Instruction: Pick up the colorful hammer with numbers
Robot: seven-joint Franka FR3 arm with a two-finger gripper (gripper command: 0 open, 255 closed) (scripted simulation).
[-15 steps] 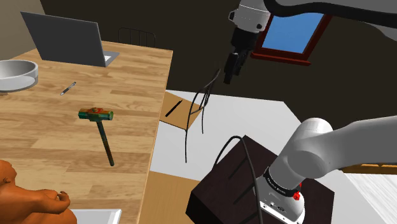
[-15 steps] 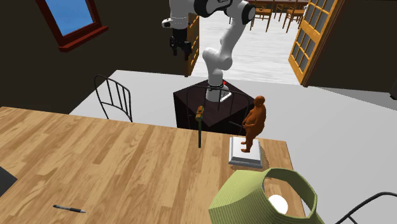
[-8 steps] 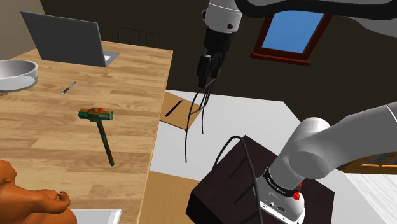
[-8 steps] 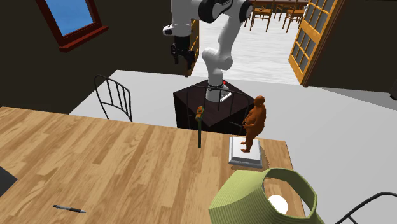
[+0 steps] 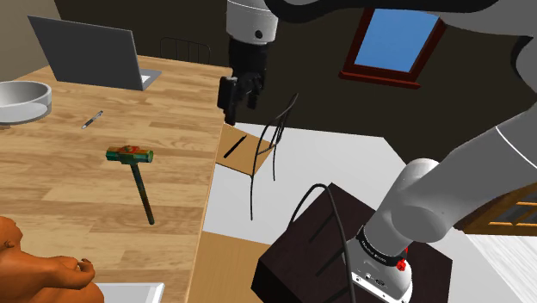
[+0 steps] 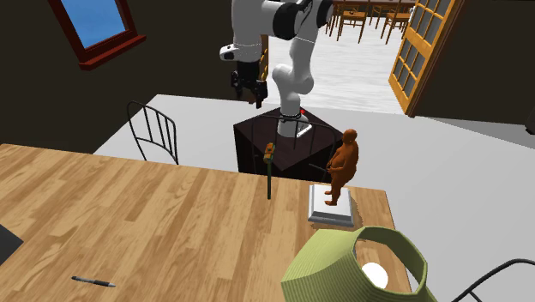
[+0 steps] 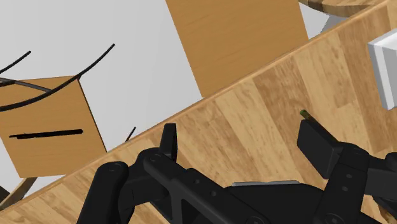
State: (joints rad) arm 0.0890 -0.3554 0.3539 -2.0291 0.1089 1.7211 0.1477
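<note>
Gripper [image 5: 231, 96]: 2 fingers apart, empty, near table [image 5: 52, 185] edge.
Hammer [image 5: 139, 182]: flat on table (well apart).
Approach: lower over handle [image 5: 145, 202], jaws across it.

Hammer [image 5: 138, 183] lies flat on the wooden desk [image 5: 52, 185], its green head with an orange patch at the far end and its dark handle running near and slightly right. A pen [image 5: 92, 120], a grey bowl [image 5: 21, 100] and a laptop [image 5: 86, 50] sit farther back. The black hand [image 5: 234, 102] hangs in the air over the desk's right edge, pointing down, right of and beyond the hammer and well apart from it, with a wooden-seated chair [image 5: 245, 148] just right of the desk.
</note>
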